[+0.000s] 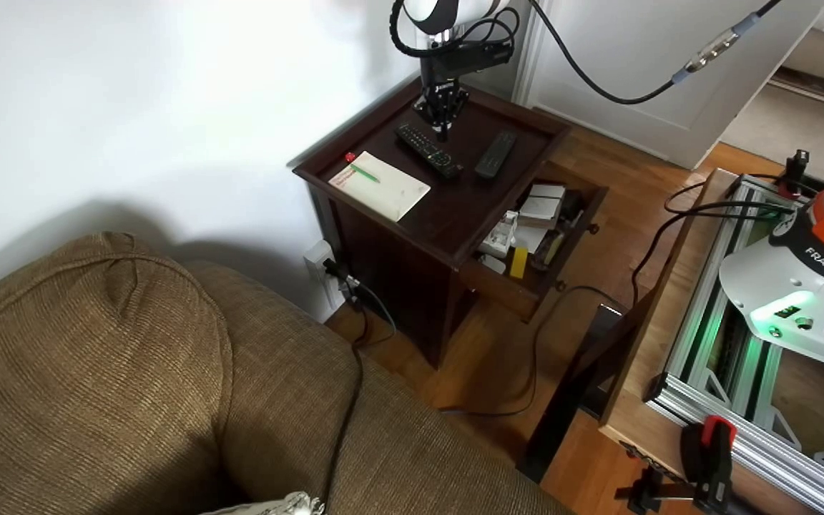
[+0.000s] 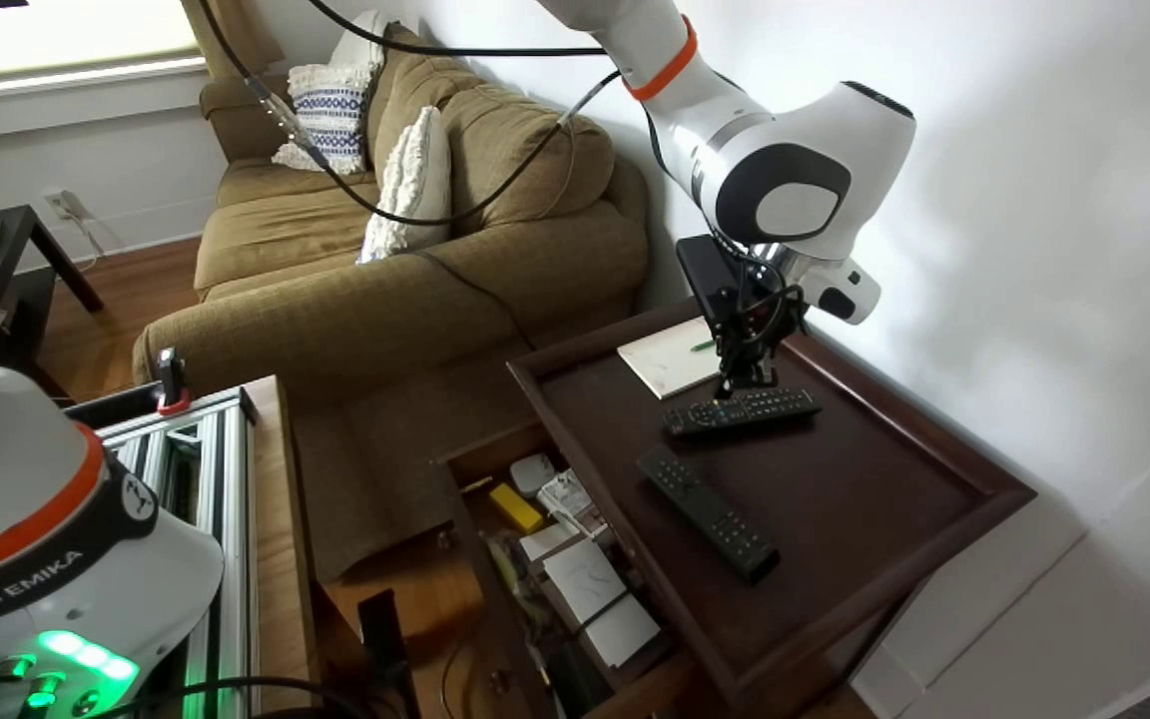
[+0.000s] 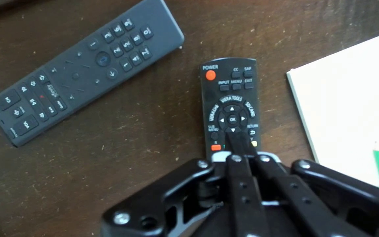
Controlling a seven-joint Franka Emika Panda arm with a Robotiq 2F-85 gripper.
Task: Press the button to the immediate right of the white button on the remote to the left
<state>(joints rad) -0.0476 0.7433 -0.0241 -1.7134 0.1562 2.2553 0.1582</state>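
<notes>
The remote, a long slim black bar with many buttons, lies flat on the dark wood table; it also shows in an exterior view and in the wrist view. In the wrist view its arrow pad, orange power button, red button and pale yellow button show. The lower part is hidden behind the gripper, and no plainly white button shows. My gripper points down over the remote, fingertips together, holding nothing. In both exterior views the gripper appears a little above the remote.
A stubbier black remote lies beside it. A cream booklet with a green pencil and a small red object lie near. The table has a raised rim; a filled drawer stands open below.
</notes>
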